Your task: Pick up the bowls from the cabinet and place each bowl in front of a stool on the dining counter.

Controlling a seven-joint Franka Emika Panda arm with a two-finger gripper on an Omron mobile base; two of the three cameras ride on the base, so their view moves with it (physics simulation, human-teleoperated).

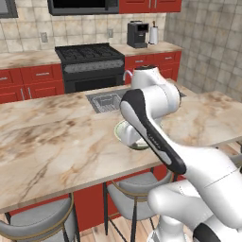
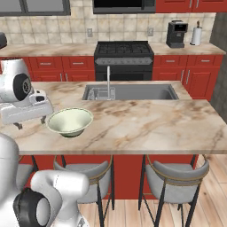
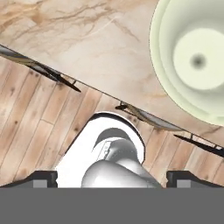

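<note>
The cream bowl [image 2: 69, 121] sits upright on the dining counter [image 2: 146, 124] at the left of the right base view, near the counter's front edge and above a grey stool [image 2: 91, 175] whose seat shows below the marble. In the left base view the bowl [image 1: 124, 133] lies at the centre of the frame, but the white arm crosses in front and hides most of it, leaving a sliver of rim. The gripper [image 3: 112, 178] shows in the hand view as two dark tips at the bottom corners, set wide apart with nothing between them; the bowl [image 3: 194, 61] fills the upper right there, cut off by the frame edge, clear of both tips. In the right base view the hand is at the left edge beside the bowl, its two fingers pointing down. The sink [image 2: 133, 92] is in the counter behind the bowl.
</note>
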